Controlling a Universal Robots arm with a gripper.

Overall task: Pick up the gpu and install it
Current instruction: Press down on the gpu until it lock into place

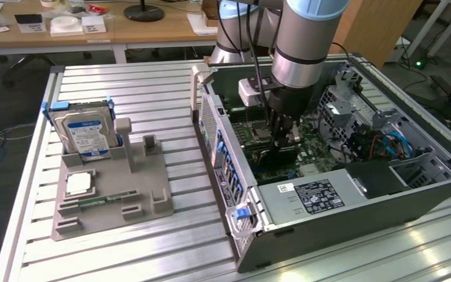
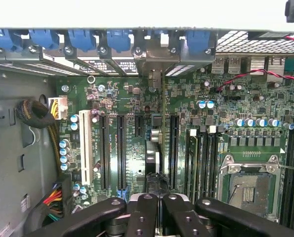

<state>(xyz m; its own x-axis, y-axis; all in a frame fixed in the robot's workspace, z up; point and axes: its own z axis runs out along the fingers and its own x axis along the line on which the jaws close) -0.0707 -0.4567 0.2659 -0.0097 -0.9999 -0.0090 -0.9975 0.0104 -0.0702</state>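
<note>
The gripper (image 1: 282, 140) reaches down into the open computer case (image 1: 351, 229), its fingers (image 2: 146, 217) closed together over the motherboard (image 2: 137, 98). Between them, in the wrist view, stands the gpu (image 2: 154, 155), seen edge-on as a thin dark card running from the fingertips toward the rear slot brackets, upright over the expansion slots (image 2: 121, 148); the fingers clamp its near edge. Whether the card is fully seated cannot be told. On the exterior view's left, a grey parts holder (image 1: 115, 194) sits on the slatted table (image 1: 131, 258), well apart from the case. It carries a silver hard drive (image 1: 88, 135) with a blue label, its writing too small to read, standing upright. The power supply (image 1: 319, 197) in the case bears a black-and-white label whose print is not legible.
</note>
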